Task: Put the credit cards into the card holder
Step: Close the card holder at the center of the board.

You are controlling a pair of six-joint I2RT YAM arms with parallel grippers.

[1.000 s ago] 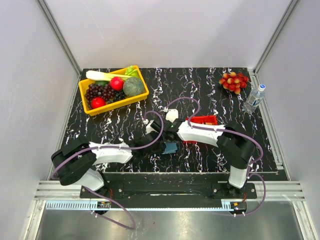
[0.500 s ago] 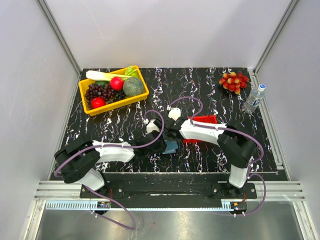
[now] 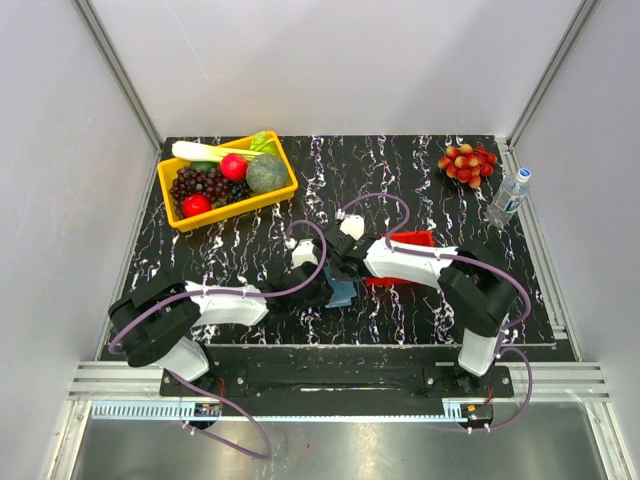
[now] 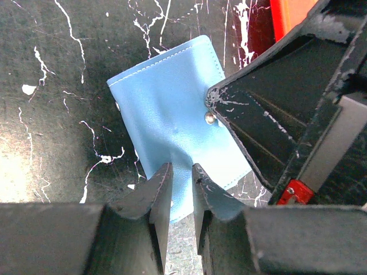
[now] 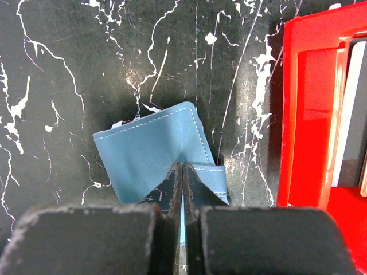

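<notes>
The card holder (image 4: 172, 109) lies folded on the black marbled table (image 3: 420, 170), between both grippers. The left gripper (image 4: 182, 172) is still partly open at its near edge, the fingers a narrow gap apart with blue filling it. The right gripper (image 5: 182, 169) has its fingers pressed together on a raised fold of the holder, opposite the left one. Just right of the right gripper sits a red tray (image 5: 304, 114) with the credit cards (image 5: 347, 114) inside. Far beyond the left gripper stands a yellow basket (image 3: 240, 205) of produce, and far beyond the right gripper a water bottle (image 3: 508, 197).
</notes>
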